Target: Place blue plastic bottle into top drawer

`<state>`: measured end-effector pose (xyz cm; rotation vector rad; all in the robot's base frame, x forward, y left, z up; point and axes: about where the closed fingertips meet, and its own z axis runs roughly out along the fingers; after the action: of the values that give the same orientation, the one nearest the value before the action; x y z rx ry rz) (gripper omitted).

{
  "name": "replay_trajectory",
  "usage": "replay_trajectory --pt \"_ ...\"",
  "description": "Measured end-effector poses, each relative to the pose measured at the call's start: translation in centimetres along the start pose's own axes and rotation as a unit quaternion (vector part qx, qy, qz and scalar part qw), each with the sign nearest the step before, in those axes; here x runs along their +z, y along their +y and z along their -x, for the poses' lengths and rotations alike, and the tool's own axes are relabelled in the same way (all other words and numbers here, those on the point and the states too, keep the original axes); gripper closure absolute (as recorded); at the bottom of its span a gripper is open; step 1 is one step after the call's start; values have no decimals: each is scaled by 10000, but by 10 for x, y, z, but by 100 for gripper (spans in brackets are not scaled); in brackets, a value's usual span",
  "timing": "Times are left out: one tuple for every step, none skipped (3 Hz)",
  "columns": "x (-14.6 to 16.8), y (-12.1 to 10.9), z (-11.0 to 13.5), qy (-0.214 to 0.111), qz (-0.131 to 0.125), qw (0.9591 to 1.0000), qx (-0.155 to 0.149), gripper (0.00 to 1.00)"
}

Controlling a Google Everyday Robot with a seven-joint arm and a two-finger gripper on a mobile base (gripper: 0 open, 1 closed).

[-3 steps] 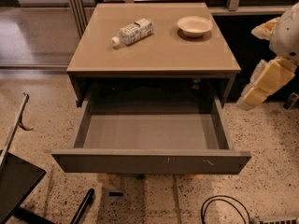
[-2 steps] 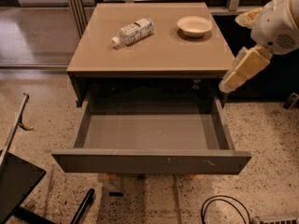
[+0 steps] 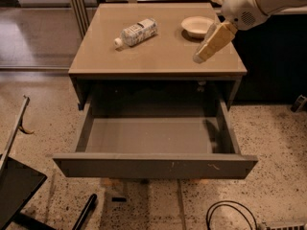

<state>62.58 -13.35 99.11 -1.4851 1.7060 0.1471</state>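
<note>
The claw (image 3: 201,55) hangs over the right front part of the worktop (image 3: 158,63). It slants down and to the left from a white arm (image 3: 254,1) that comes in at the upper right corner of the view. Its tan tip lies close to the worktop's front edge; it does not touch the surface. The claw is open, though it shows as one tan shape. No object is seen in it.

The blue plastic bottle (image 3: 136,32) lies on its side on the worktop, well apart from the claw, to the claw's left and farther back. Its white cap points toward the front left and its pale label faces up. A white round bowl (image 3: 195,26) stands upright on the worktop just behind the claw, and the claw's upper part overlaps the bowl's right rim in the view. The bowl lies between the claw and the worktop's far edge, and apart from the bottle.

Below and in front of the claw, the top drawer (image 3: 153,166) is pulled well out from under the worktop. Its grey floor is in plain view, and its flat front panel bears small scratches toward the right. The bottle is outside the drawer.

On the speckled floor, a black cable (image 3: 230,210) loops below the claw at the lower right, and a dark flat object (image 3: 14,193) sits far to the lower left.
</note>
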Motion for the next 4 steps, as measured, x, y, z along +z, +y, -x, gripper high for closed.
replay_trajectory --pt "0 0 0 -1 0 10000 0 0" --pt "14 -8 -1 -259 -111 9995 158 0" --pt "33 -23 -3 -732 -299 9964 297 0" --pt "60 -42 -11 -1072 -203 9937 249 0"
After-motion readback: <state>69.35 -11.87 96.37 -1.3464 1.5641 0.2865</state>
